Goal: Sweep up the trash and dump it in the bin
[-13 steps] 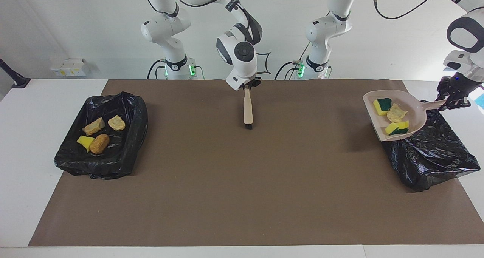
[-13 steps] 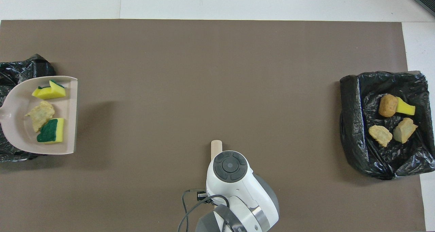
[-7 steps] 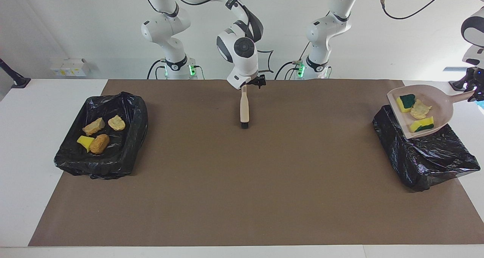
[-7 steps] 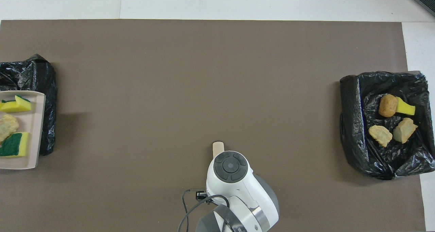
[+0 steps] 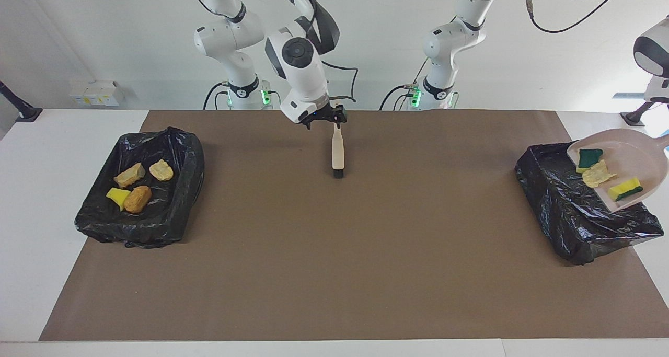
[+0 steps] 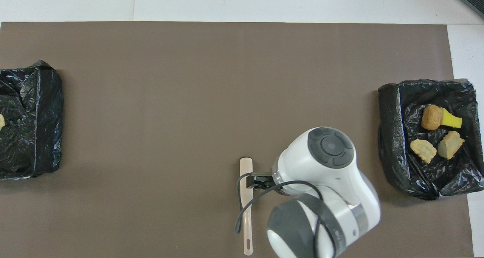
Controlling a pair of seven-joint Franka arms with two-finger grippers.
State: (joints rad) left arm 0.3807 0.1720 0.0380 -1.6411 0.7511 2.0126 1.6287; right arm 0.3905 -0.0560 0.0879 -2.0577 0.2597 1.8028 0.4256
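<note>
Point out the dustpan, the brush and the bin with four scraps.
dustpan [image 5: 640, 161], facing view, bare inner floor
brush [image 5: 338, 150], facing view, mid handle
bin [image 5: 180, 153], facing view, black liner wall

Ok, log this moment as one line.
left gripper: out of view, beige plastic dustpan raised over black-lined bin | right gripper: open beside beige-handled brush

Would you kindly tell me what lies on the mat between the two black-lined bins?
Only the brush, lying nearer to the robots; the remaining brown mat between bin and bin is bare, shown in the facing view.
</note>
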